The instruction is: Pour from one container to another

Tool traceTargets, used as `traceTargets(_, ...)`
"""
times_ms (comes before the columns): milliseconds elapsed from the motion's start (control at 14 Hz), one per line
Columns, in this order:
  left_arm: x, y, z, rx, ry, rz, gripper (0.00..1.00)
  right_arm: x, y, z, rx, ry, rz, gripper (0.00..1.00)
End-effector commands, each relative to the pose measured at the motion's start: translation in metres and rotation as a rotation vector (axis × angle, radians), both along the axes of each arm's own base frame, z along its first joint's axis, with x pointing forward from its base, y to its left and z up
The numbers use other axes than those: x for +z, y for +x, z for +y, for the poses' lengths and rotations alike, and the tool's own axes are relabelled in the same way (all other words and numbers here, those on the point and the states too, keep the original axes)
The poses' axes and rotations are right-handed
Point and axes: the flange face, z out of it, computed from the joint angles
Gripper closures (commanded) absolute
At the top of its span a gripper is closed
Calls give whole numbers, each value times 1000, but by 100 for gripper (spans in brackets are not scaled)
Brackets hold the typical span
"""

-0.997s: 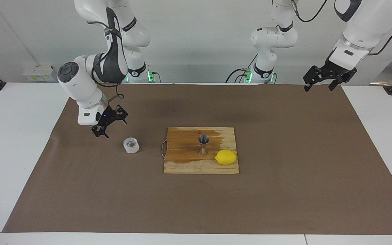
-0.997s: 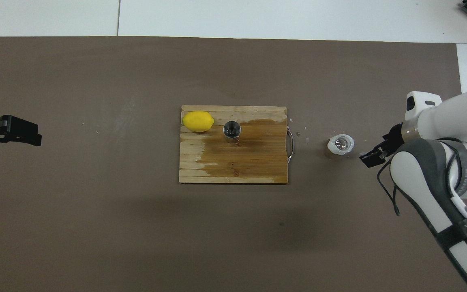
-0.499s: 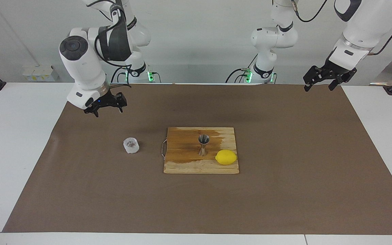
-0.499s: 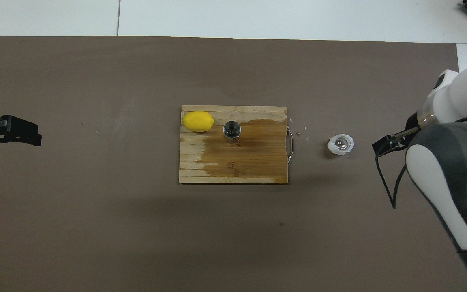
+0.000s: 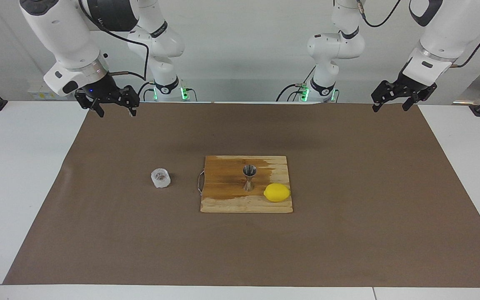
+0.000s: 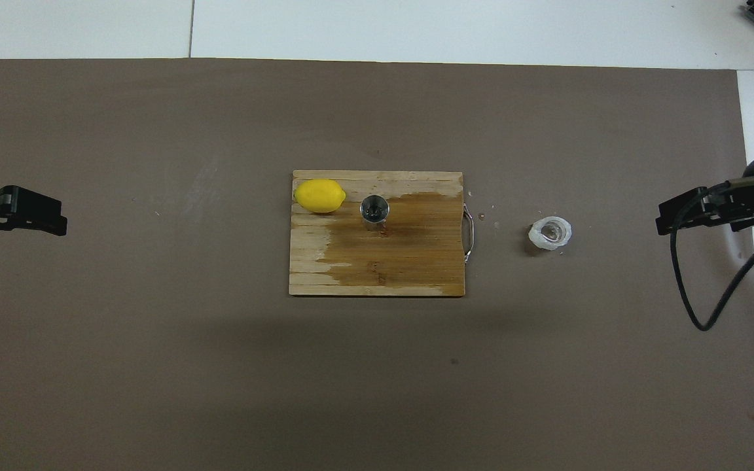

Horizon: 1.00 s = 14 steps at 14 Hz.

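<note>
The glass cup stands upright on the brown mat, beside the cutting board, toward the right arm's end of the counter. The steel jigger stands upright on the board's wet, darkened area, with a lemon just beside it. The right end effector hangs open and empty over the mat's short end on its own side. The left end effector waits, open and empty, over the middle of the mat's edge at its own end.

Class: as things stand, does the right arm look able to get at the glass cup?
Probably yes: the right gripper hangs open and empty, and bare mat surrounds the glass cup, which stands apart from the cutting board.
</note>
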Motion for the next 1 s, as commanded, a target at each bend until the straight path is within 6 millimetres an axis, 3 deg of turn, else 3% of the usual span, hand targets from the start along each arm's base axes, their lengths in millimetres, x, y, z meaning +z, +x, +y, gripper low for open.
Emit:
traceTargets(0,-1,-1,3,-5,4,1,0,7,-4,-6,-6,6,-1,0)
traceTargets(142,-1,-1,2,-8,4,1,0,7,-6,-16,-17,6,6,0)
traceTargets(570,-1,-1,2,-8,4,1,0,6,-12,-16,-20,3,23,0)
traceTargets(712,-1,-1,2,-8,4,1,0,10,-15,-24,-37,4,16,0)
traceTargets(783,-1,-1,3,-5,4,1,0,8,-14,-39,-67,18,15,0)
traceTargets(926,-1,-1,3,-5,4,1,0,7,-14,-40,-69,18,15,0)
